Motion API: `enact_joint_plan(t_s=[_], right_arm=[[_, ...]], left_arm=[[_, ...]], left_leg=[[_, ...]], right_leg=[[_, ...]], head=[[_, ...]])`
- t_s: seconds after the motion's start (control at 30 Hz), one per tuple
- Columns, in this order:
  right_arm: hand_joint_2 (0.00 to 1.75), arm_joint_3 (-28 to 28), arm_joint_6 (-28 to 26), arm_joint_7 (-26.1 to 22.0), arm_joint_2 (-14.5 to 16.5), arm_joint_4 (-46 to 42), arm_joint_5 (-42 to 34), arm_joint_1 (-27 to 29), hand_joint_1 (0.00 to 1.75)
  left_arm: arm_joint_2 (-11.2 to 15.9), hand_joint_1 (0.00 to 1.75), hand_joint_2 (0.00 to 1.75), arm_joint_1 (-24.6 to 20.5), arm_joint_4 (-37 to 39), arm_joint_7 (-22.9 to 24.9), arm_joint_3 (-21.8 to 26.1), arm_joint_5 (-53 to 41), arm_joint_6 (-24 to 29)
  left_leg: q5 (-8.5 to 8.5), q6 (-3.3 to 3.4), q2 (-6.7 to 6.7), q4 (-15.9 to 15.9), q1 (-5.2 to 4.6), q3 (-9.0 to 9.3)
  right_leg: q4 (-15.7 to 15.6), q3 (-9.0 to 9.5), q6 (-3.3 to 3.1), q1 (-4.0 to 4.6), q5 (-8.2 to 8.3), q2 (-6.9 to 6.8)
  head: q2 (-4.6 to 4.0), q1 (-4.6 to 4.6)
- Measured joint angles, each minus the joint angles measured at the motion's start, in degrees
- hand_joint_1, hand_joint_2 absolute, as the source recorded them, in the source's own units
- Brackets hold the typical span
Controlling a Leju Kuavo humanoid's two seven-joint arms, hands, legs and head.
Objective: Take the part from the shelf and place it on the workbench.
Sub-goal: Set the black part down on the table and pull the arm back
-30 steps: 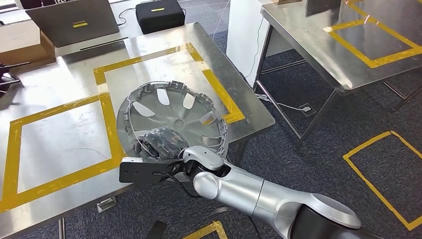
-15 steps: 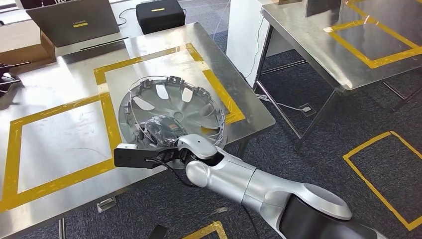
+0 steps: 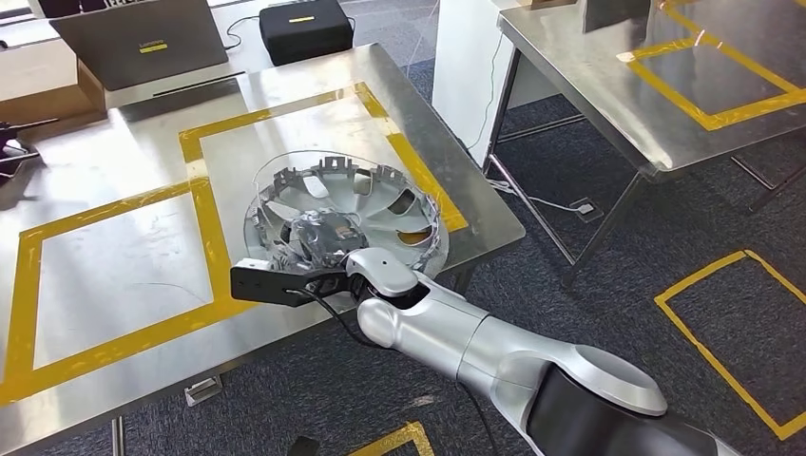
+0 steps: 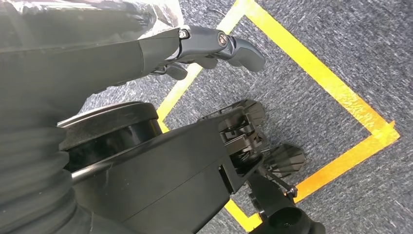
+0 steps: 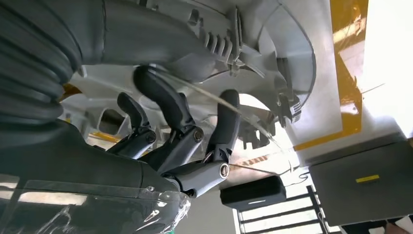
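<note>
Part (image 3: 366, 204), silver wheel cover, is tilted over workbench (image 3: 114, 161), disc spreading forward beyond right hand (image 3: 318, 242); open fingers (image 5: 165, 100) rest inside near rim. Left hand (image 4: 214, 46) hangs by floor, fingers loosely curled, holding nothing.

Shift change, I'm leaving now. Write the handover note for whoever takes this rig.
Right hand: open at the hubcap's near rim, fingers inside it but not gripping.
Left hand: hangs over the carpet, holding nothing.
Hubcap: tilted over the workbench, on the right yellow tape square, not yet lying flat.
Done: part taken and brought to the bench.
Left: let it settle flat, pull the arm back.
</note>
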Motion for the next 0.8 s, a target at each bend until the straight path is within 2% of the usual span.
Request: enact_joint_plan(t_s=[0.07,0.2,0.6,0.8], right_arm=[[0.0,-0.09,-0.77,-0.22,0.09,0.33,0.3,-0.01,0.0],[0.0,-0.36,-1.12,-0.62,0.11,0.73,0.53,-0.01,0.0],[0.0,-0.98,-1.32,-1.16,0.01,1.04,1.58,0.62,0.0],[0.0,-2.53,-3.23,-3.29,-0.68,-1.25,-2.18,1.48,0.0]], left_arm=[[-0.05,0.0,1.75,0.01,0.06,-0.08,0.0,-0.31,0.12],[-0.09,0.0,0.0,0.01,0.17,-0.19,0.0,-0.59,0.15],[-0.09,0.0,0.0,0.08,0.28,-0.48,0.0,-1.2,-0.65],[-0.11,0.0,0.0,0.03,0.28,-0.71,0.01,-1.2,-0.64]], left_leg=[[0.0,0.0,0.0,0.0,0.0,0.04],[0.0,0.0,0.0,0.0,0.0,0.08],[0.0,-0.01,0.01,0.0,0.0,0.14],[-0.01,-0.01,0.01,0.0,-0.01,0.17]], right_leg=[[0.0,0.03,0.0,0.0,0.0,0.0],[0.0,0.07,0.0,0.0,0.0,0.01],[-0.01,0.11,0.0,0.01,0.0,0.02],[-0.01,0.13,0.0,0.01,0.0,0.03]], head=[[0.0,0.01],[0.0,0.01],[0.0,0.01],[0.0,0.01]])
